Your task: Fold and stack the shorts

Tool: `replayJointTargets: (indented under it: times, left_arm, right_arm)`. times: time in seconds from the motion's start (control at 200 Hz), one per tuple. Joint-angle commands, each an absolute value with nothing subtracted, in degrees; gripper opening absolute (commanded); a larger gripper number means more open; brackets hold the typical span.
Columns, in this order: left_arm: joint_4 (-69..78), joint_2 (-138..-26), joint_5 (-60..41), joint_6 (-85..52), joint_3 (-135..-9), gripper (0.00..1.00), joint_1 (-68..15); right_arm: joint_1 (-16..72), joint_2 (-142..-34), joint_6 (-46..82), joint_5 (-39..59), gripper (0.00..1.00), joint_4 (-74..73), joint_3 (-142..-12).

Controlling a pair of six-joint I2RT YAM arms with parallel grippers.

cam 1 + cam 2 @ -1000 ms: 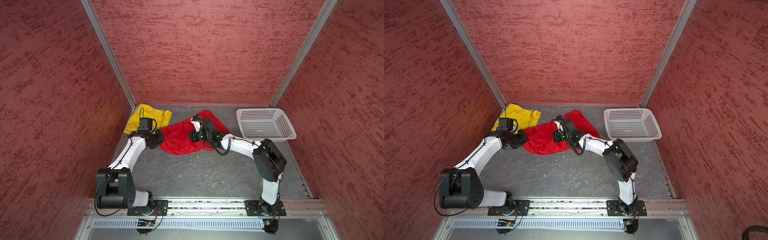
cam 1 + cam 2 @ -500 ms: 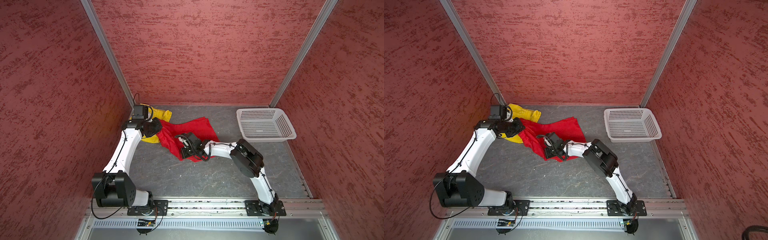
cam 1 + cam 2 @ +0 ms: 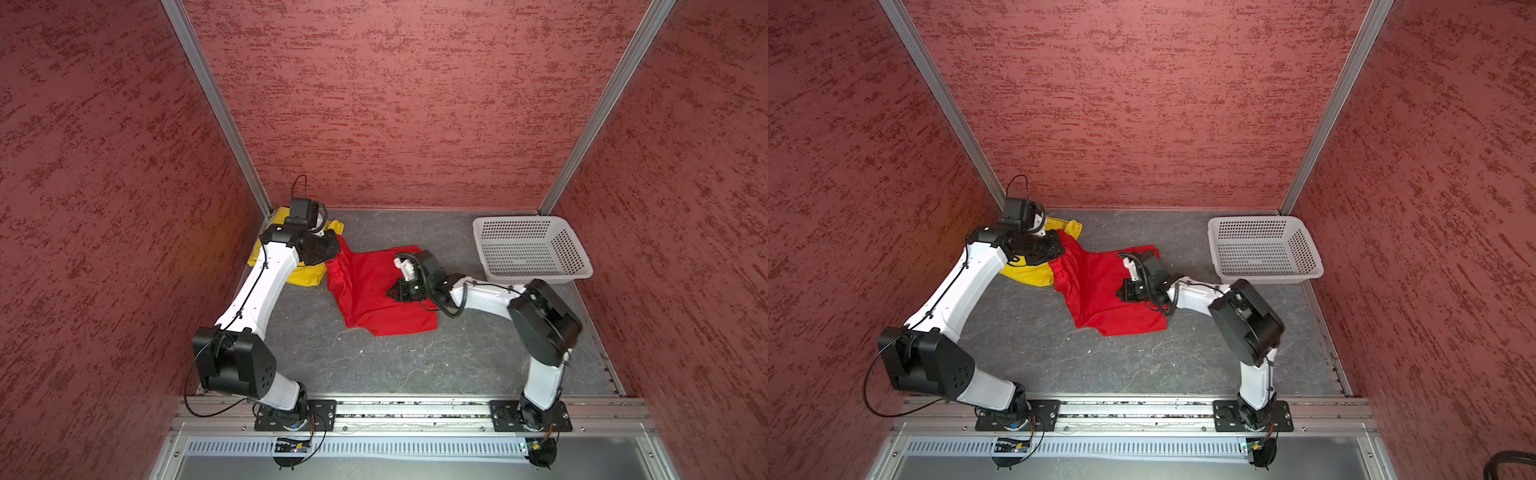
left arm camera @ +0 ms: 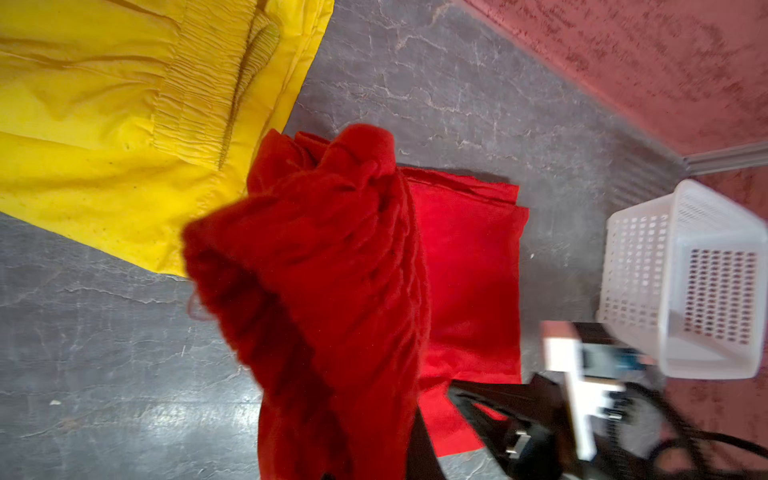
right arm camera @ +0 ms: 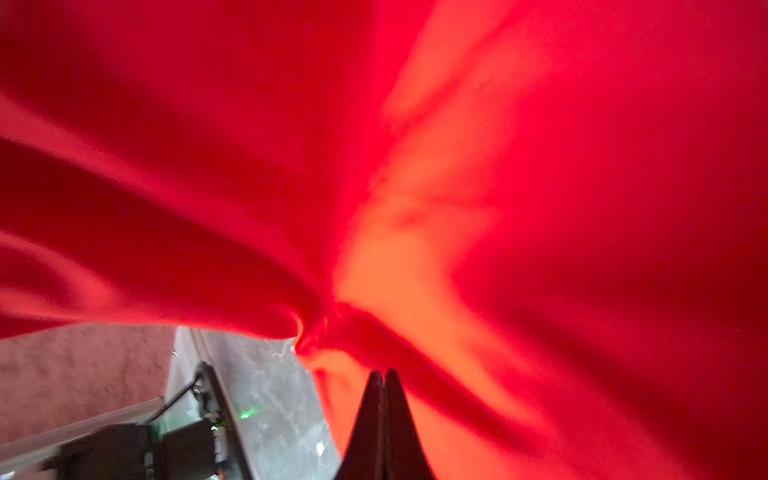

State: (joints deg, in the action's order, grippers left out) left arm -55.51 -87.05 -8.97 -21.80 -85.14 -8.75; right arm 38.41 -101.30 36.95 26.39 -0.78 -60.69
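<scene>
Shorts, two pairs: red shorts [image 3: 374,291] lie left of the one white basket [image 3: 540,275]. Right claw [image 5: 382,376] is clenched, tips against red cloth. Left claw [image 3: 330,257], farther left, grips the red shorts' corner. Yellow shorts [image 3: 305,276] lie farthest left.

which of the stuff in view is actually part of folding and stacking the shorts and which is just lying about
Part of the job:
- red shorts, in the middle, not yet folded neatly
- yellow shorts, near the far left corner

Just lying about:
- white basket, empty, at the far right
</scene>
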Motion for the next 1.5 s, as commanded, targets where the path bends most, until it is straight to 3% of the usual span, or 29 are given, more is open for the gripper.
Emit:
replayJointTargets:
  times: [0.0, 0.19, 0.822, 0.892, 1.022, 1.097, 1.182, 1.318, 1.493]
  left_arm:
    - [-59.3, -88.0, -2.8, -16.9, -88.7, 0.10, -12.1]
    - [-62.9, -91.5, 4.3, -14.8, -94.9, 0.10, -19.3]
    - [-70.5, -118.2, 12.4, -16.0, -113.9, 0.14, -42.6]
    - [-70.9, -122.7, 11.2, -16.4, -116.4, 0.22, -43.7]
    - [-70.8, -129.3, 7.3, -18.0, -120.3, 0.70, -44.5]
    - [-69.2, -130.1, 4.0, -18.7, -121.0, 0.82, -44.6]
    - [-67.4, -129.0, 1.2, -19.3, -121.4, 0.87, -44.5]
    - [-66.4, -124.6, -2.5, -20.2, -121.7, 0.86, -42.8]
    - [-59.3, -110.9, -6.8, -21.7, -111.1, 0.86, -37.6]
  right_arm:
    - [36.5, -93.8, 40.1, 24.6, 0.00, 3.1, -52.8]
    - [33.2, -86.9, 42.6, 24.2, 0.00, 4.1, -41.6]
    - [33.0, -92.0, 49.4, 20.4, 0.00, -6.6, -29.8]
    - [33.0, -91.7, 49.2, 20.6, 0.00, -6.6, -29.7]
    - [32.9, -89.9, 48.5, 20.5, 0.00, -5.7, -29.4]
    - [32.8, -88.0, 48.1, 19.9, 0.00, -4.1, -29.0]
    - [32.6, -85.4, 47.3, 19.1, 0.00, -1.0, -29.0]
    - [31.9, -79.1, 45.7, 17.4, 0.00, 6.3, -30.2]
    - [30.5, -71.0, 42.0, 11.9, 0.00, 20.8, -37.8]
